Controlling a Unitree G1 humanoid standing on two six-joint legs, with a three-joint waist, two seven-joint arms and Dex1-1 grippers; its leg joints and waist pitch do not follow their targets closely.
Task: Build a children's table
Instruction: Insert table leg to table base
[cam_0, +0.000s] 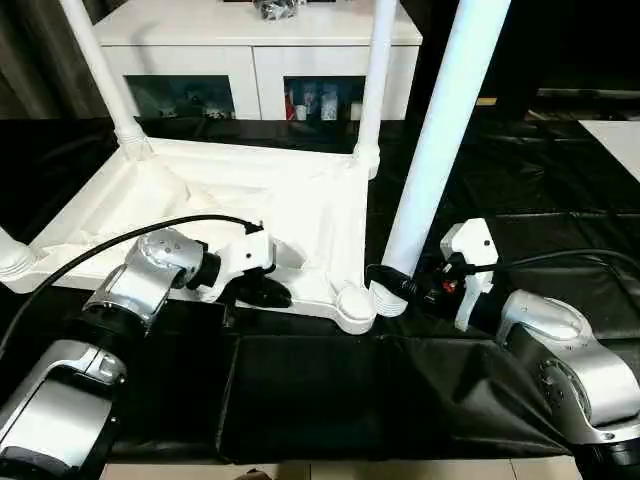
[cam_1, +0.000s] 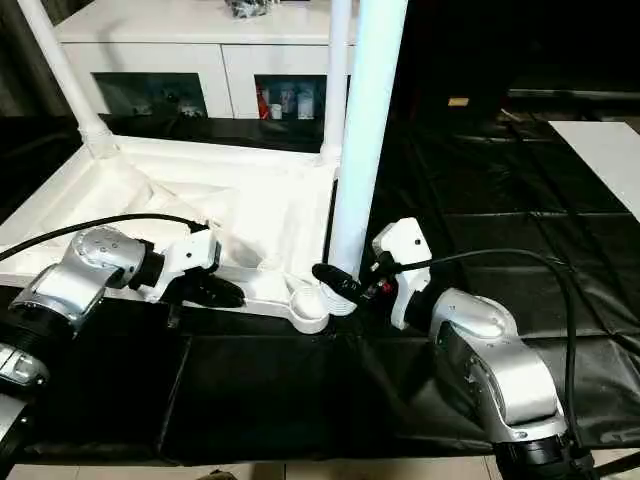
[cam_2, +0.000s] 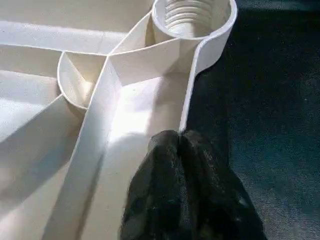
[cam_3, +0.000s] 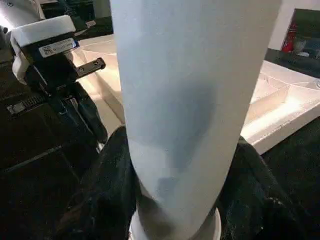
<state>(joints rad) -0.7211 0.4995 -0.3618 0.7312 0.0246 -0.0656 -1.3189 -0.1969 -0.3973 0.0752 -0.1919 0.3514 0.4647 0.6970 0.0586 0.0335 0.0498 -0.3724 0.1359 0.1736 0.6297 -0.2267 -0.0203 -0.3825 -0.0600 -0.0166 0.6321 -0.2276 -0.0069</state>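
Observation:
The children's table top (cam_0: 300, 200) lies upside down on the black-covered work table, ribs facing up. Two white legs (cam_0: 378, 70) stand in its far corner sockets, and the base of a third (cam_0: 8, 255) shows at the near left corner. My left gripper (cam_0: 265, 293) is shut on the thin near rim of the top (cam_2: 186, 100), a little left of the bare near-right socket (cam_2: 192, 15). My right gripper (cam_0: 395, 285) is shut on the lower end of a fourth leg (cam_3: 190, 100). That leg stands upright with its base just right of the socket (cam_0: 355, 305).
A white cabinet (cam_0: 260, 40) with glass doors stands behind the work table. A white sheet or board (cam_0: 620, 135) lies at the far right. The black cover (cam_0: 300, 400) reaches the table's front edge close below my forearms.

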